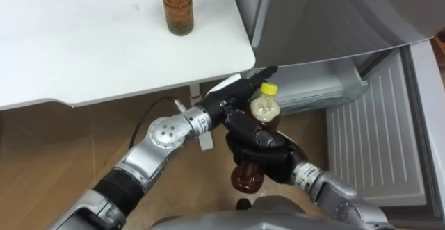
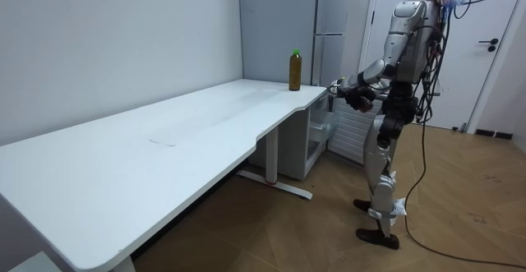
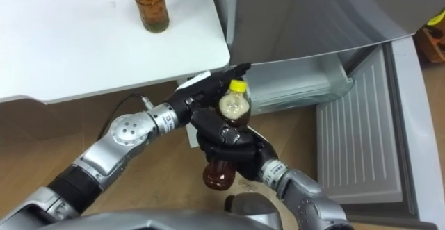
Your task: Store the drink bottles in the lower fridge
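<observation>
Robot stands at the end of the tabletop [image 1: 83, 49], facing the lower fridge [image 1: 313, 91]. The fridge door [image 1: 375, 140] is swung wide open, ribbed inner side up toward the head camera.

Right hand [image 1: 263, 150]: fingers curled tight round the middle of the yellow-capped bottle [image 1: 264, 110]. The bottle is held in the air in front of the body, tilted, cap toward the fridge and base toward the robot. It sits just off the tabletop's corner and is not yet over the fridge opening.

Left hand [image 1: 233, 94]: fingers stretched out straight, lying beside the bottle's neck and cap. It holds nothing. Cannot tell if it touches the bottle or is only close to it.

A second bottle [image 1: 176, 7] with amber drink stands upright on the tabletop near its fridge-side edge, well apart from both hands.

Progress, as a judgement: early to middle.
- Done: door open, first drink picked up and carried to the fridge side.
- Left: lower and reach the held bottle into the open compartment, set it down, let go, then go for the second bottle and do the same.
- No drink can be seen inside the fridge, but only part of the interior is visible.

The door being closed afterwards is not asked for by the task.
</observation>
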Motion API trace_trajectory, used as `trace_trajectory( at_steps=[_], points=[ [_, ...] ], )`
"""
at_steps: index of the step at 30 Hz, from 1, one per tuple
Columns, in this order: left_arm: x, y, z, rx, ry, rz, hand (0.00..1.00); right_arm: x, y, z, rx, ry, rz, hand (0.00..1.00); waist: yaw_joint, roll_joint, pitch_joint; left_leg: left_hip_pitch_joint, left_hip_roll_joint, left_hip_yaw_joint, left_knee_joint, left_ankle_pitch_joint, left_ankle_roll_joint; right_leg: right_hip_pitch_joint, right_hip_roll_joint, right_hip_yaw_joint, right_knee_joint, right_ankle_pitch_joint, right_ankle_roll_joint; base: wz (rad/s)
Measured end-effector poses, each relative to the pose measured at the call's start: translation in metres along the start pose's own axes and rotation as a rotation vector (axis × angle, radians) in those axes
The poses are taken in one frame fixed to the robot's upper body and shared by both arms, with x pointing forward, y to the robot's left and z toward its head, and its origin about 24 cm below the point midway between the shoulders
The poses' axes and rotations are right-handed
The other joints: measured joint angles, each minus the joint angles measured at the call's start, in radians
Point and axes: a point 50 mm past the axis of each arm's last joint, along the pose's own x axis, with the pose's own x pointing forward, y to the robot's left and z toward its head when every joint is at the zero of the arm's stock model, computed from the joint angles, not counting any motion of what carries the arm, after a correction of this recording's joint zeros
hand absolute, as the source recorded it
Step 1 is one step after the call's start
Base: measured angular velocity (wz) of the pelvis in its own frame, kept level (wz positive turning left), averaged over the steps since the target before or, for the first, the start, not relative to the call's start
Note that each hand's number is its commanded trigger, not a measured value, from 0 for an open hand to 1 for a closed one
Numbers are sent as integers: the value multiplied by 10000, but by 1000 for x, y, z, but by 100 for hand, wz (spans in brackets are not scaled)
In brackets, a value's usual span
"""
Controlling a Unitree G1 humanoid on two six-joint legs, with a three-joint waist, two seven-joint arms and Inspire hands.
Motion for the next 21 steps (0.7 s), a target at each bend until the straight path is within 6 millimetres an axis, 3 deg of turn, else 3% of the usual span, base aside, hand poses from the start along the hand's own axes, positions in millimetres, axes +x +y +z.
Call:
trace_trajectory(
  at_steps=[14,21],
  points=[
    [-7,-12,-37,-244,1434,-225,0,-2,-7,-30,520,1580,-705,100,37,-184,21,2,-92,50,44,5,8,-13,-77,-87,-15,-79,22,0],
    [-10,-14,-42,-184,1607,-163,0,-2,-7,-33,687,1702,-772,100,50,-187,23,18,-92,54,50,6,9,-6,-85,-77,0,-85,27,0]
  ],
)
